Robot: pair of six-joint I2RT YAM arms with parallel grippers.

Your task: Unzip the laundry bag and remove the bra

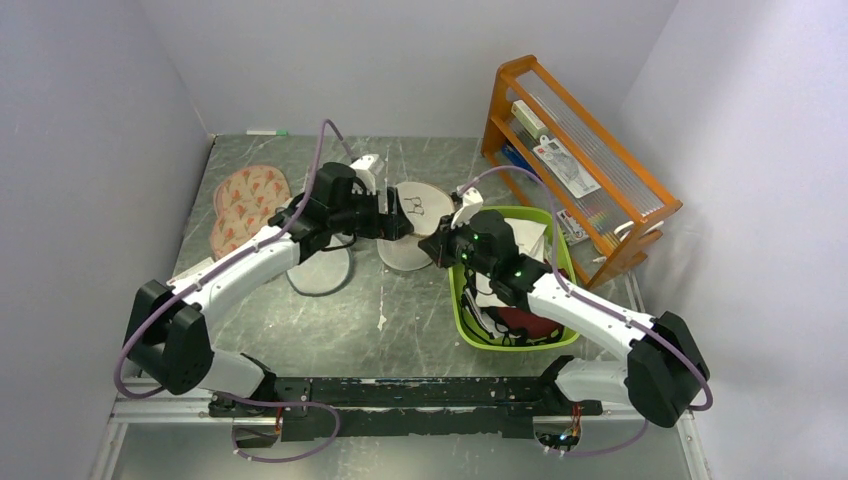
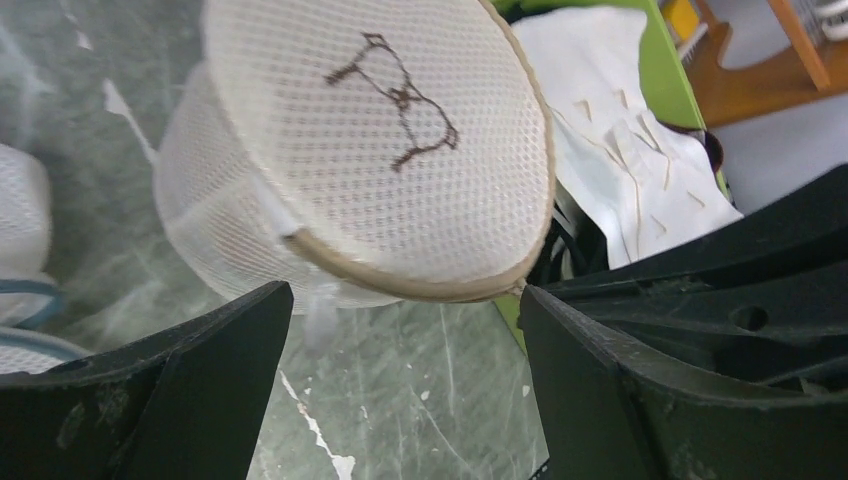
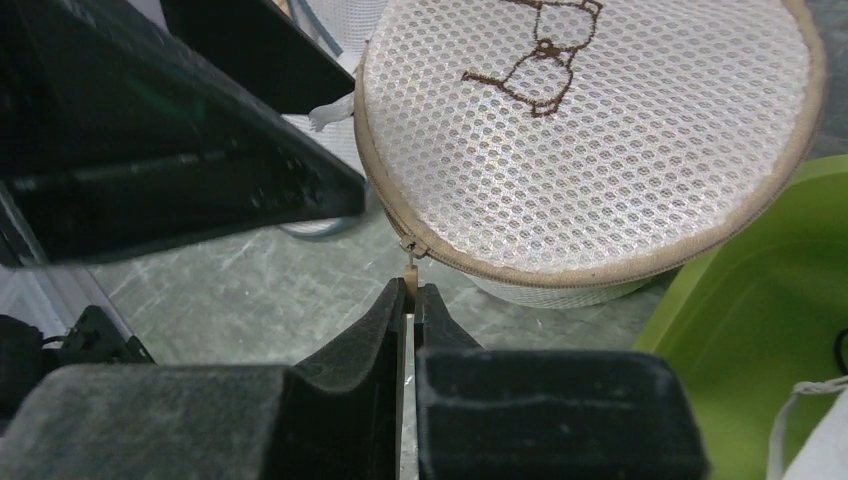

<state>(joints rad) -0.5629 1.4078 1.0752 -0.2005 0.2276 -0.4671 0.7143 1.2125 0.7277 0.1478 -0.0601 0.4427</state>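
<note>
Grey marbled table point(image 1: 400, 330), white walls on three sides, wooden rack point(image 1: 600, 190) at the far right.

We see the laundry bag point(image 1: 420, 205) mid-table, between the two wrists and just left of the green basket point(image 1: 460, 300). Its round cream mesh face carries the dark spectacles mark and is tilted up. The rest of the mesh body sits under it on the table.

Right gripper point(image 3: 412, 295): fingers pressed together, pinching the small tan zipper pull point(image 3: 411, 262). The pull hangs from the slider on the tan rim of the bag point(image 3: 600, 130). The bag lies directly ahead of and above the fingertips in the right wrist view, and the basket wall point(image 3: 740, 280) is at lower right. We can't tell how far round the zip is open.

Left gripper point(image 2: 400, 300): jaws spread wide, holding nothing. The bag point(image 2: 400, 150) sits just beyond the fingertips, centred in the gap, with its tan rim close to the right finger point(image 2: 560, 340). We can't confirm contact there.

We can't make out the bag's contents through the mesh.

Other items:
- White cloth point(image 2: 620, 130) in the basket, behind the bag.
- Dark maroon cloth point(image 1: 525, 322) at the basket's near end.
- Pink patterned bag point(image 1: 245, 205) at far left.
- White mesh bag point(image 1: 320, 270) with a grey disc, under the left forearm.
</note>
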